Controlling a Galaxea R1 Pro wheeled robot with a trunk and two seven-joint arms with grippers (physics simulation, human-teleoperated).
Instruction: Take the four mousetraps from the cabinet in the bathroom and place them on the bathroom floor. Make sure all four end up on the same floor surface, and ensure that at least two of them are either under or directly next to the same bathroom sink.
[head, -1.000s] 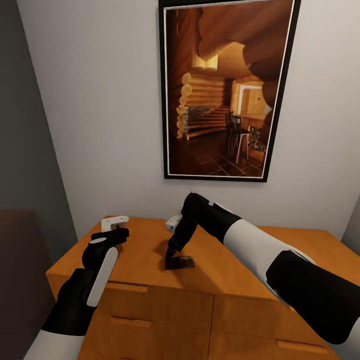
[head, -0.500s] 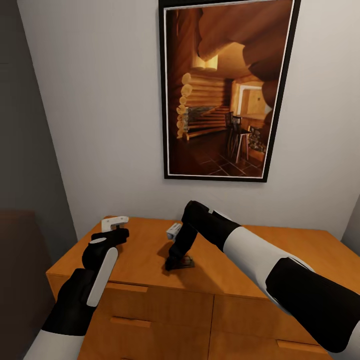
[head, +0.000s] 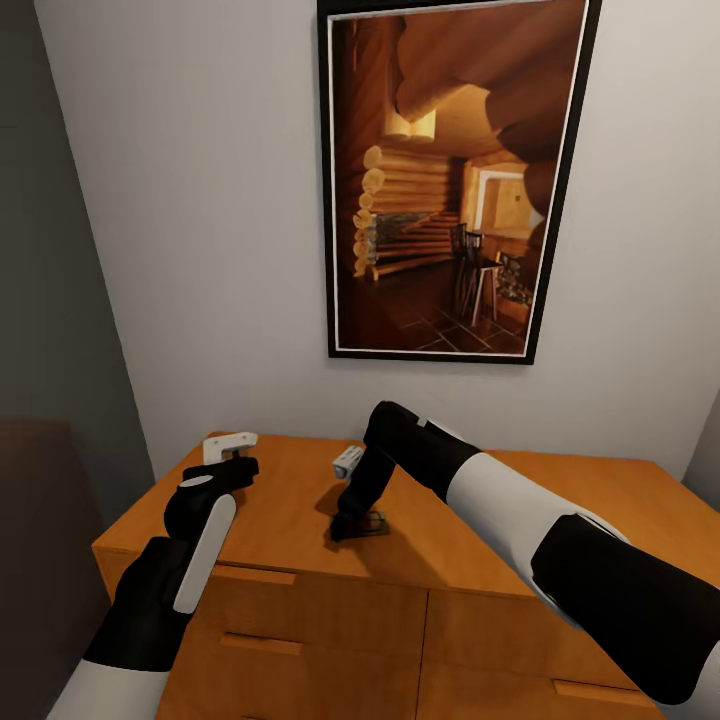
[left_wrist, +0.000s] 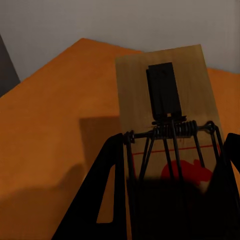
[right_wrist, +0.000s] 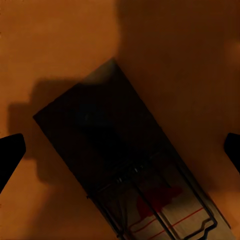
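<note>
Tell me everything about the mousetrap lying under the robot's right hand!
The mousetrap is a flat rectangular wooden board lying on the orange wooden cabinet top. It looks dark because it sits in shadow. It carries a black wire bar with a coiled spring, plus a red mouse picture and a red line at one end. The right hand hovers over it, fingers spread wide on either side, not gripping.

The big orange-brown wooden cabinet (head: 300, 500) has a flat top and drawers in front. One small flat dark-brown mousetrap board (head: 368, 524) lies on the top, near the middle. At about 11 o'clock from it, a small white and grey part of the robot's right wrist is held above the top.
</note>
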